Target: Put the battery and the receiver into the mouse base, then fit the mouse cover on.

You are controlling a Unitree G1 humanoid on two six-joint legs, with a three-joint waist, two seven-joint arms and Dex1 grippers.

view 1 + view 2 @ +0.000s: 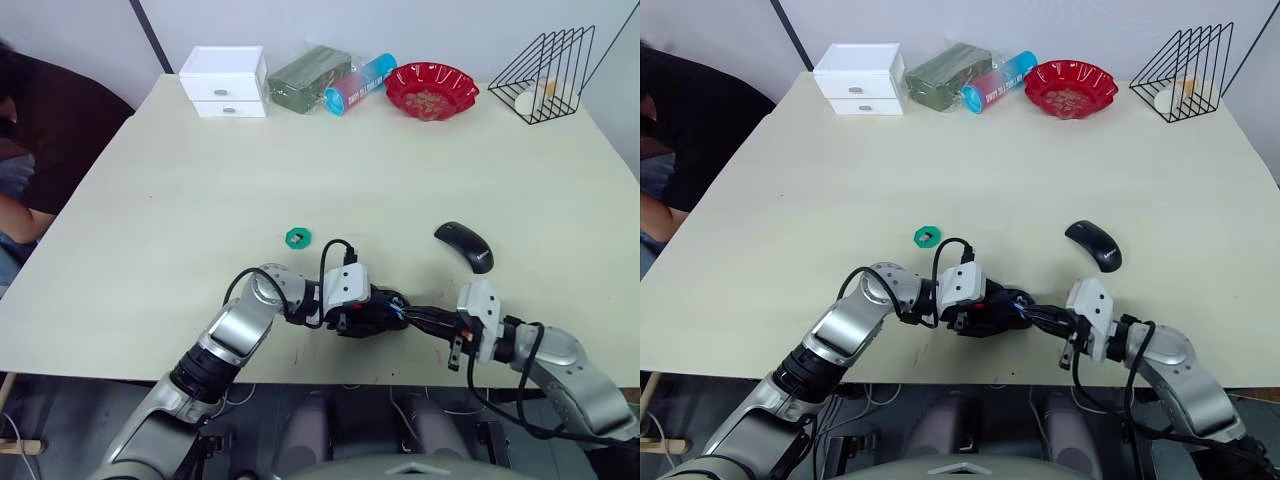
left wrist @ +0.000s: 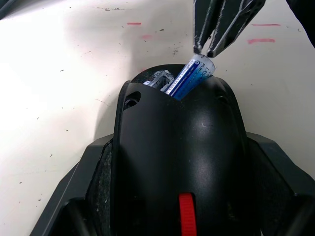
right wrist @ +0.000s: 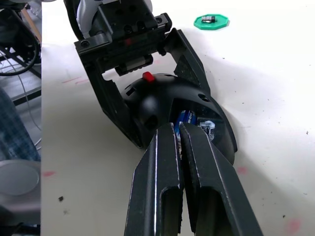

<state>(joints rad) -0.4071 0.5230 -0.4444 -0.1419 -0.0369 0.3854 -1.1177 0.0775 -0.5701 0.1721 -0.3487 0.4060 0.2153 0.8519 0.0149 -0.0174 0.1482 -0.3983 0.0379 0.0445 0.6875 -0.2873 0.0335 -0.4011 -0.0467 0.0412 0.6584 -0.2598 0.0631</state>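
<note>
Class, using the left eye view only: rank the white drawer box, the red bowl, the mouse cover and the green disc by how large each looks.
1. White drawer box and red bowl: look alike, so unranked.
2. Mouse cover.
3. Green disc.

Mouse base (image 2: 177, 162): glossy black plastic, smooth, w/ light reflections; small red plastic wheel. Battery (image 2: 193, 74): shiny blue-and-white wrap. Right gripper (image 3: 178, 129): matt black plastic fingers (image 3: 197, 162), faintly grained. Table (image 1: 200, 180): matt cream top, smooth w/ small scuffs & red marks. Mouse cover (image 1: 465, 245): smooth black plastic, slight sheen. Green disc (image 1: 298, 237): matt plastic. Red bowl (image 1: 432, 85): glossy. Rack (image 1: 548, 72): thin black wire.
</note>
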